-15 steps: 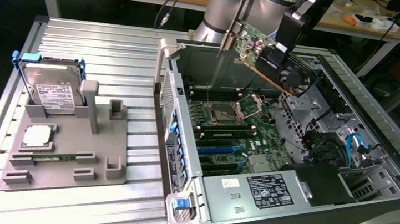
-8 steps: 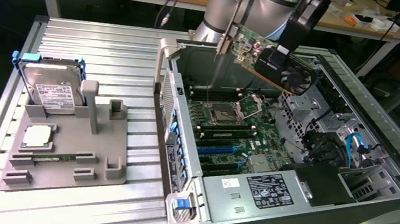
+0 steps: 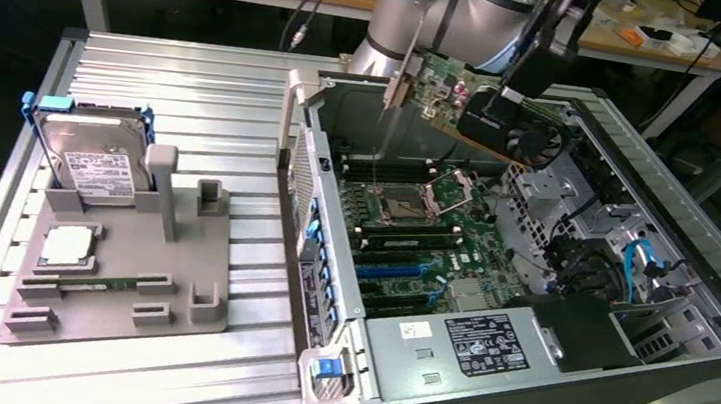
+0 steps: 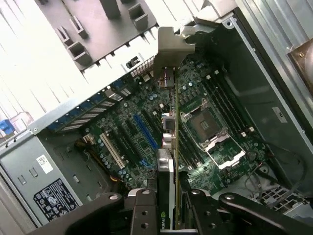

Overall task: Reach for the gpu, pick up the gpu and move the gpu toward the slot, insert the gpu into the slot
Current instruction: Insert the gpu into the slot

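Observation:
The gpu [image 3: 509,125] hangs tilted in the air over the back of the open computer case, its black fan facing the exterior view's right and its metal bracket pointing toward the left. My gripper [image 3: 532,77] is shut on its upper edge. In the wrist view the gpu [image 4: 166,166] runs edge-on away from my gripper [image 4: 168,215], bracket end farthest. The blue slot [image 4: 145,132] lies on the motherboard below, beside the card's line and apart from it. In the exterior view the slot [image 3: 394,263] sits nearer the case front than the card.
The square processor socket [image 3: 408,202] and black memory sockets [image 3: 391,233] lie under the card. A power supply [image 3: 481,340] fills the case front. On the exterior view's left a grey fixture [image 3: 182,299] holds a silver hard drive [image 3: 94,164]. Case walls [image 3: 303,171] ring the motherboard.

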Robot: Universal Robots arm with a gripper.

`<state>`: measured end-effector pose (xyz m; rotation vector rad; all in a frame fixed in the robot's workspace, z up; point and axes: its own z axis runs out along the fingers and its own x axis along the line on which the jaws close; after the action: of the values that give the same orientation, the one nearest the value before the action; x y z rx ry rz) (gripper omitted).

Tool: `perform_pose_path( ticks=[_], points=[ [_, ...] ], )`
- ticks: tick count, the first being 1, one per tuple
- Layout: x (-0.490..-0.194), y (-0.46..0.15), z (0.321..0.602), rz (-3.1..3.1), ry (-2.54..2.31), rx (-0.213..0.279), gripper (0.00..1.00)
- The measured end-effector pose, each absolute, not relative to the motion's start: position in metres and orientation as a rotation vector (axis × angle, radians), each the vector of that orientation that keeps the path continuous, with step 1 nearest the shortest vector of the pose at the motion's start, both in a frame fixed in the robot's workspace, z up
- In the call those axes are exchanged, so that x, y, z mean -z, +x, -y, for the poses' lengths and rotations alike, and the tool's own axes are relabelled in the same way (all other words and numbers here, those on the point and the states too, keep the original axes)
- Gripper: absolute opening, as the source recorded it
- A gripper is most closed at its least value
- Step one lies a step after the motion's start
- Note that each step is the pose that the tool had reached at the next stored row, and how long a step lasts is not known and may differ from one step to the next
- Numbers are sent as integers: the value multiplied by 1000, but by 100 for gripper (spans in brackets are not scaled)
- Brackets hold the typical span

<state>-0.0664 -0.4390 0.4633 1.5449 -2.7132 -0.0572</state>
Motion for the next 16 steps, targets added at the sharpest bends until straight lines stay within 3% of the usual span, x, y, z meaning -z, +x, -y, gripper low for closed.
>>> perform_pose_path(
  ticks=[16],
  points=[
    [-457,-66,439,2409,1977,51,27]
  ],
)
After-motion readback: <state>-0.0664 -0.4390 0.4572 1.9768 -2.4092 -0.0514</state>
